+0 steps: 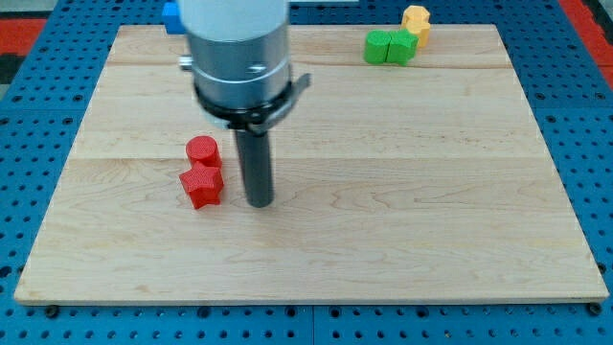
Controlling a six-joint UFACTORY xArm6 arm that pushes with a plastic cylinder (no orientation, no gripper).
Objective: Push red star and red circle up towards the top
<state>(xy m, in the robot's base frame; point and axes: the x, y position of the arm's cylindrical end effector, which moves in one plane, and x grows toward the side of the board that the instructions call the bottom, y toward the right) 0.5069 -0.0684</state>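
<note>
1. Board [383,230] of pale wood fills most of the view, lying on a blue pegboard [584,115] that shows around all its edges.
2. Red circle [202,150] stands left of the board's centre, upright, its round face up.
3. Red star [201,187] sits at 6 o'clock from the circle, touching it or very nearly so; the seam between them is too tight to judge.
4. Both red blocks lie roughly midway between the view's top and bottom, well apart from the top edge of the board.
5. My tip [260,203] rests on the board at about 3 o'clock from the star, just beside it, with a narrow strip of wood visible between rod and block.
6. From the circle, the tip lies at about 4 o'clock, near but not touching.
7. The rod rises straight into a wide grey housing [239,48] that hides the board behind it, up to the view's top.
8. There are no fingers here: the arm ends in a plain rod, so nothing opens or closes and it has hold of nothing.
9. A blue block [172,16] peeks out at the top edge, at 9 o'clock from the housing; its shape is mostly hidden.
10. Two green blocks [390,46] sit side by side near the top right, touching each other.
11. A yellow block [416,22] stands at 1 o'clock from the green pair, against it.
</note>
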